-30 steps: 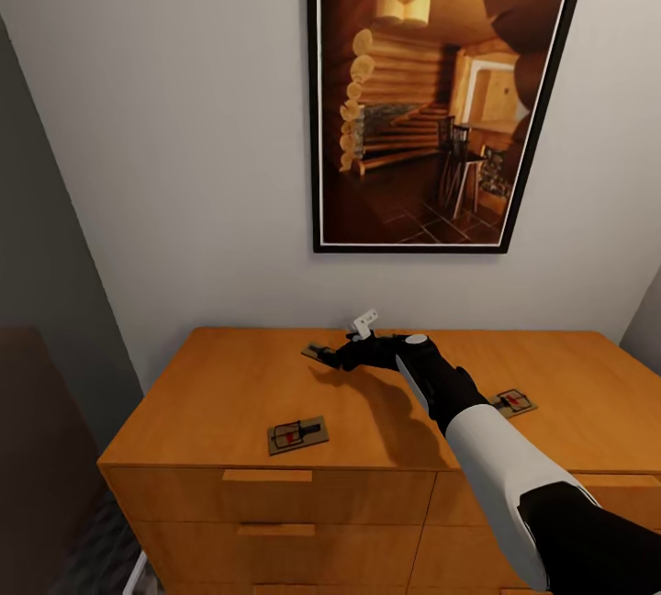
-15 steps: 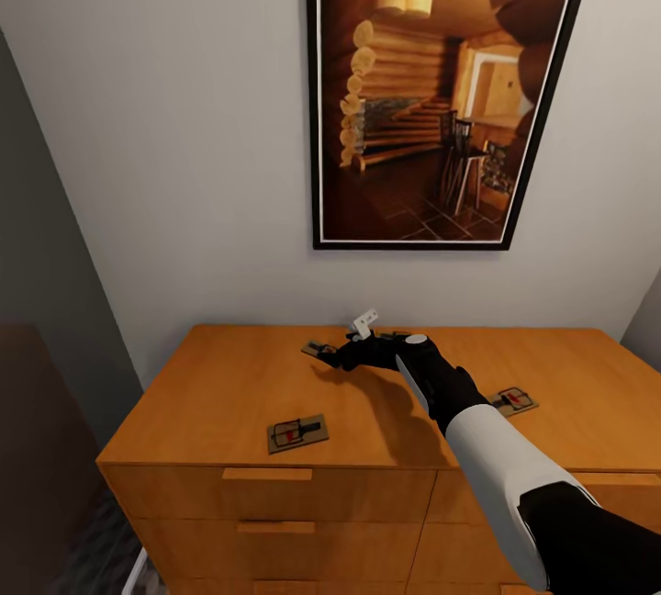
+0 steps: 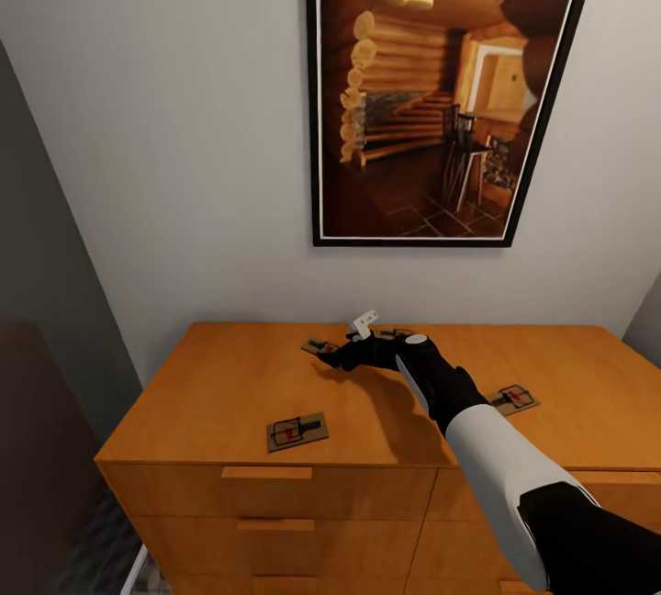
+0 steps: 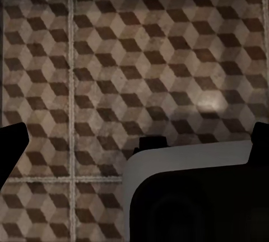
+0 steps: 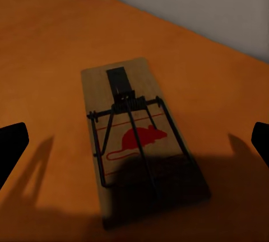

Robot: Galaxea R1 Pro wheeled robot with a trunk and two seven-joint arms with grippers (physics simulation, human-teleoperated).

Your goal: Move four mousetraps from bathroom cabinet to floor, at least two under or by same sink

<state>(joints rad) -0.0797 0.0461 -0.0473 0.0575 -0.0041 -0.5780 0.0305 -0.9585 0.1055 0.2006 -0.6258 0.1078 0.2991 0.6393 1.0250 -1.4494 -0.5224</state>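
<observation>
The right tool (image 3: 341,358), jaws spread wide, hovered above the back-left mousetrap (image 5: 140,144) on the cabinet, positioned to grasp it.

Right arm (image 3: 514,476): white glossy forearm shell, black upper sleeve near the frame corner, black tapered wrist with a thin pale strip along its top. Small grey-white round cap on the wrist. Right gripper (image 3: 341,357) black, with a little white bracket sticking up behind it. Black fingertips (image 5: 12,144) at both edges of the right wrist view. Left gripper (image 4: 134,141): black fingertips, a white rounded housing, dark body below.
</observation>
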